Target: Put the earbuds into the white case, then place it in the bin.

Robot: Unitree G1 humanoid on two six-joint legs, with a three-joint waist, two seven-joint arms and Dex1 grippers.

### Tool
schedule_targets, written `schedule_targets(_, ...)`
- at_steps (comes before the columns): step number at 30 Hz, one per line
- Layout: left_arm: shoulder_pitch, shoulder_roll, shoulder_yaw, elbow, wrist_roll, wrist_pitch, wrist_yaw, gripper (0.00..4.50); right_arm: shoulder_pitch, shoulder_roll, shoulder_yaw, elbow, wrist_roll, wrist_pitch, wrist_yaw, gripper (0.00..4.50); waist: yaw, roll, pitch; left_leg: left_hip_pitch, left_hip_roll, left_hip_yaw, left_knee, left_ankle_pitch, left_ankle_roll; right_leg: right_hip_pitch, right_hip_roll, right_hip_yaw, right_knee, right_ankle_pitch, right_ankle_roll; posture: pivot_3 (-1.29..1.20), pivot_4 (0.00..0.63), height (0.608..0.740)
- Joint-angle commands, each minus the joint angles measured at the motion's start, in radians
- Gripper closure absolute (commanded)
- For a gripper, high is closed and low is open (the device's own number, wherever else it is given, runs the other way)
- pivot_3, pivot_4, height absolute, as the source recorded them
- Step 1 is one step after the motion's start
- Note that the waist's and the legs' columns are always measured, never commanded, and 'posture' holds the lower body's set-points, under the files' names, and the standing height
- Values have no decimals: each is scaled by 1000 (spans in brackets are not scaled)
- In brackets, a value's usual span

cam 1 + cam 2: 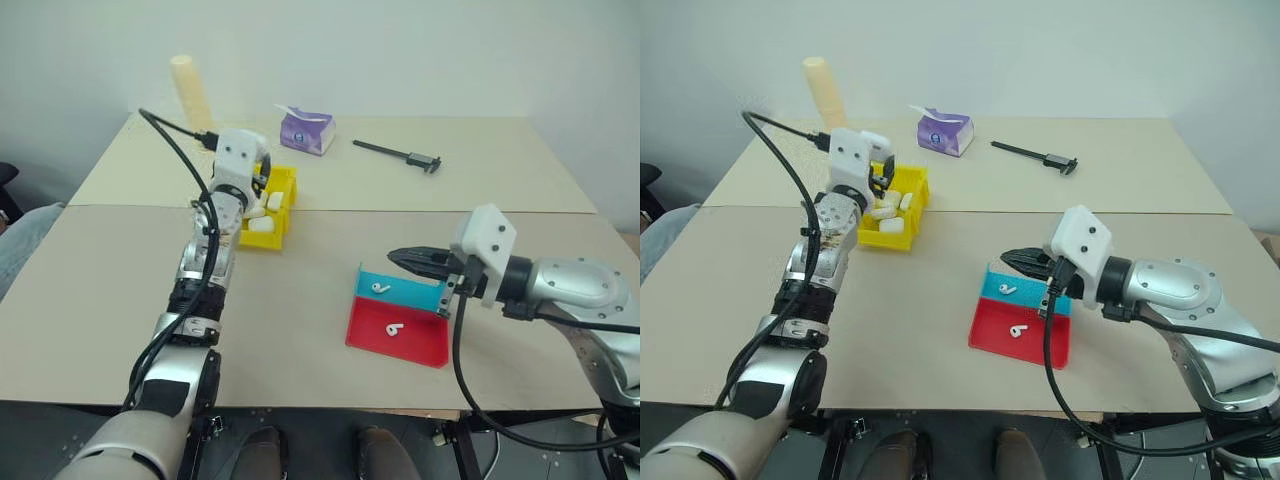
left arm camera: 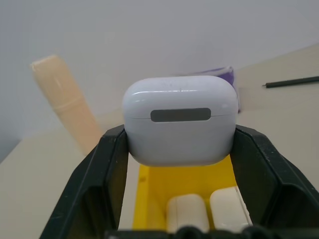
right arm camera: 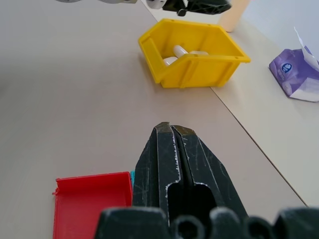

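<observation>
Left gripper: the left gripper (image 2: pixel 179 144) is clamping the case (image 2: pixel 180 119) between its two black fingers, lid closed, and holding it in the air over the bin (image 1: pixel 283 203).
Bin: the yellow bin is sitting on the counter (image 1: pixel 100 300) near the far left, open top up, with several white cases (image 1: pixel 891 212) lying inside.
Case: it is hanging just above the bin's opening, not resting on the pile below.
Right gripper: the right gripper (image 1: pixel 395 257) is hovering with its fingers pressed fully together and holding nothing, its tip pointing over the tray (image 1: pixel 428 345).
Tray: the flat red-and-teal tray is lying near the counter's front edge, well apart from the bin.
Earbuds: one earbud (image 1: pixel 380 288) is lying on the teal part of the tray and a second earbud (image 1: pixel 394 329) on the red part, the two apart from each other.
Far counter: a purple tissue pack (image 1: pixel 306 130) is sitting just beyond the bin, a black caliper (image 1: pixel 400 155) is lying further right, and a beige cylinder (image 1: pixel 191 92) is standing tilted at the far left corner.
</observation>
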Motion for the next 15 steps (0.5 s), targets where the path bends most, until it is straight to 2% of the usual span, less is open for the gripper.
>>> schedule_targets(1, -54, -11, 3, 42, -6, -33, -3, 1388, 8, -8, -25, -27, -16, -26, 7, 4472, 5, -1, 0, 0, 0, 1, 0, 0, 0, 0, 0, -1, 0, 0, 0, 0, 150, 740)
schedule_targets(5, -60, -30, 1, 74, -6, -61, 8, 102, 17, -9, -34, -37, -14, -15, 3, 4500, 14, -1, 0, 0, 0, 3, 0, 0, -1, 0, 0, -2, 0, 0, 0, 0, 150, 740)
schedule_targets(9, -54, -42, -6, 45, -18, -73, -24, 19, 37, -19, -35, -47, -26, -12, 2, 4500, 17, -1, 0, 0, 0, 3, 0, 0, -1, 1, 0, -2, 0, 0, 0, 0, 150, 740)
schedule_targets(12, -5, -46, 69, -120, -230, 39, -243, 19, 55, -27, -43, -41, -38, -31, 12, 4500, 16, 0, 0, -1, 0, 3, 0, 1, -1, 0, 0, -2, 1, 0, 0, 0, 150, 740)
schedule_targets(15, 123, 7, 68, -331, -347, 87, -433, 19, 96, -52, -73, -10, -55, -78, 61, 4500, 6, 0, 0, 0, 0, 3, 0, 1, -1, 0, 0, -1, 1, 0, 0, 0, 150, 740)
